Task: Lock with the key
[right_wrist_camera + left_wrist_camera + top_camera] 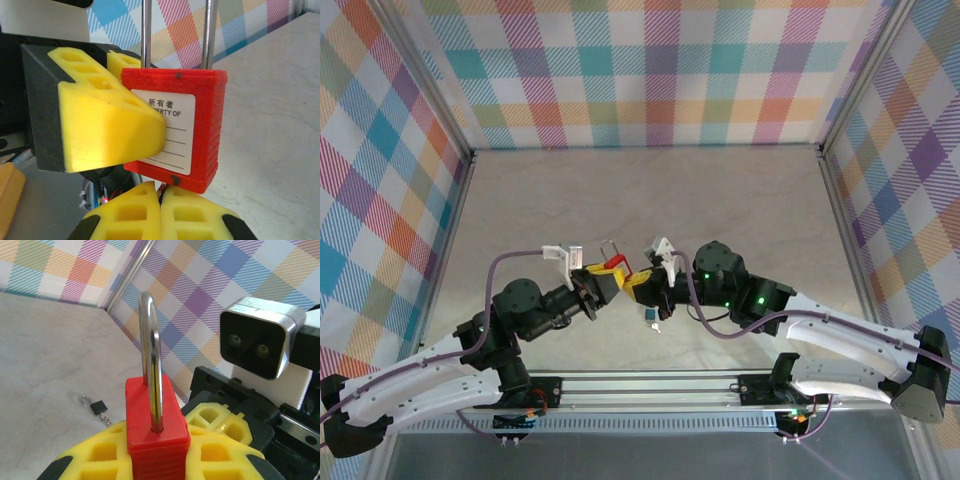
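The left gripper [158, 462] is clamped on the red padlock [156, 415]. Its yellow fingers [95, 455] bear on opposite faces of the body, one of them on the labelled face. The padlock is held upright above the tabletop [45, 365]. The steel shackle [150, 340] points up, and both of its legs enter the top of the body.

The right gripper [160, 202] sits just below the padlock's underside with its jaws together. Whether anything is pinched between them cannot be told.

A small dark block with silver metal pieces attached lies on the tabletop near both grippers and apart from them.
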You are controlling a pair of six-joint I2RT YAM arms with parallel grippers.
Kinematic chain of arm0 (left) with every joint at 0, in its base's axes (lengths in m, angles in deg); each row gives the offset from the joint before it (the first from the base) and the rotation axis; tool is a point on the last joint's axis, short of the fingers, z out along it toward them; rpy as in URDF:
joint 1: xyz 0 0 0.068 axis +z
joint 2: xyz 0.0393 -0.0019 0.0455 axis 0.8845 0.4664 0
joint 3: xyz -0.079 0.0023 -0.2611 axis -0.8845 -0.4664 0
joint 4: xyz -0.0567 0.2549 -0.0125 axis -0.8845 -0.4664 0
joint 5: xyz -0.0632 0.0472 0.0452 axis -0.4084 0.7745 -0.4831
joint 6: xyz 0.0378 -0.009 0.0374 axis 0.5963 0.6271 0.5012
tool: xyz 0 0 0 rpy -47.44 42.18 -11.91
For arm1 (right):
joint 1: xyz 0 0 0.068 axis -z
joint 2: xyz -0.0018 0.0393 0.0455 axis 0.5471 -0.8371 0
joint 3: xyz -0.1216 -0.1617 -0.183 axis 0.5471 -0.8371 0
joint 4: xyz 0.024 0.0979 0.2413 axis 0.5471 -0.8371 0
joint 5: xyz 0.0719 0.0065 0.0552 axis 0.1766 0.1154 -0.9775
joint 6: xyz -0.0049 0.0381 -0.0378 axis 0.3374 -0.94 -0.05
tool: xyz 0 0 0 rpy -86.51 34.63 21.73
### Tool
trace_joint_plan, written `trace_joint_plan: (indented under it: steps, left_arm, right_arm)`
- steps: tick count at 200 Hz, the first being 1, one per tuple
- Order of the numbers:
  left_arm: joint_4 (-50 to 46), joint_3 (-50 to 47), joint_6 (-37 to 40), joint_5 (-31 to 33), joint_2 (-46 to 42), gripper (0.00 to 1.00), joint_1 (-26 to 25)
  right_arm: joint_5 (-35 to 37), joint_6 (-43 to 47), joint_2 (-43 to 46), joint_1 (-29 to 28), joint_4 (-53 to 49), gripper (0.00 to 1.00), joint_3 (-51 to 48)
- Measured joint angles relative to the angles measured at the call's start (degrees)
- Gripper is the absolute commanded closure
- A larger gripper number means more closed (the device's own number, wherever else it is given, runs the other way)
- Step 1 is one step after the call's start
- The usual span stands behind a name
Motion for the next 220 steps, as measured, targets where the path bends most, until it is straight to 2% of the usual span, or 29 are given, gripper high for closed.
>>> trace_joint_plan:
  steps: [55, 106, 109, 116, 121, 156, 220]
  left_arm:
    - [6.58, -3.52, -1.25, -5.35, -3.23, 1.0, 0.0]
    - [13.86, -8.41, -3.61, -7.08, -6.82, 1.0, 0.02]
    - [14.03, -8.41, -3.63, -7.13, -6.78, 1.0, 0.02]
    - [14.4, -8.41, -3.8, -7.3, -6.56, 1.0, 0.0]
    - [14.51, -8.41, -3.89, -7.43, -6.38, 1.0, 0.02]
    - [11.47, -5.86, -3.5, -6.93, -3.78, 1.0, 0.0]
    - [5.05, 0.2, -0.39, -3.1, 4.44, 1.0, 0.17]
  right_arm:
    - [-15.76, -5.18, 4.02, 5.27, 9.29, 1.0, -5.44]
    - [-23.34, -9.35, 5.7, 8.31, 17.9, 1.0, -8.74]
    - [-23.32, -9.22, 5.68, 8.31, 17.62, 0.96, -8.72]
    - [-23.1, -9.11, 5.66, 8.31, 16.85, 0.7, -8.48]
    - [-22.84, -8.81, 5.64, 8.31, 15.82, 0.64, -8.13]
    - [-17.11, -6.56, 5.33, 8.28, 11.02, 0.57, -6.58]
    - [-4.72, -2.67, 1.79, 7.04, 3.93, 0.57, -4.96]
